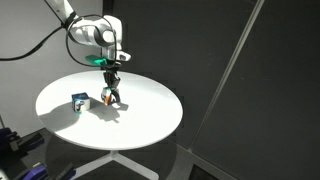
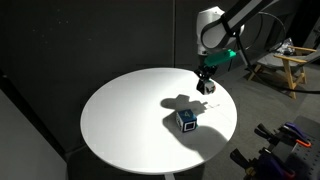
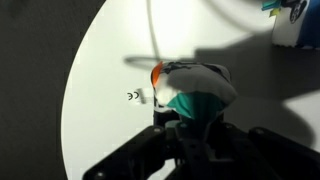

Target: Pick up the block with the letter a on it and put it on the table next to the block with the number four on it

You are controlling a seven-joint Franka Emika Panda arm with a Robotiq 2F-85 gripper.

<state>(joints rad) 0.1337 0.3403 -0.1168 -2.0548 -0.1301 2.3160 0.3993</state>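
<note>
One block with the letter a (image 3: 197, 100), teal-sided, sits clamped between the tightly closed pincer (image 1: 110, 99) over the white table (image 1: 150, 122). The blue-edged block with the number four (image 1: 80, 100) stands on the table nearby.

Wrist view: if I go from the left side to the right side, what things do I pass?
dark floor → white table → teal block → blue-and-white block
</note>
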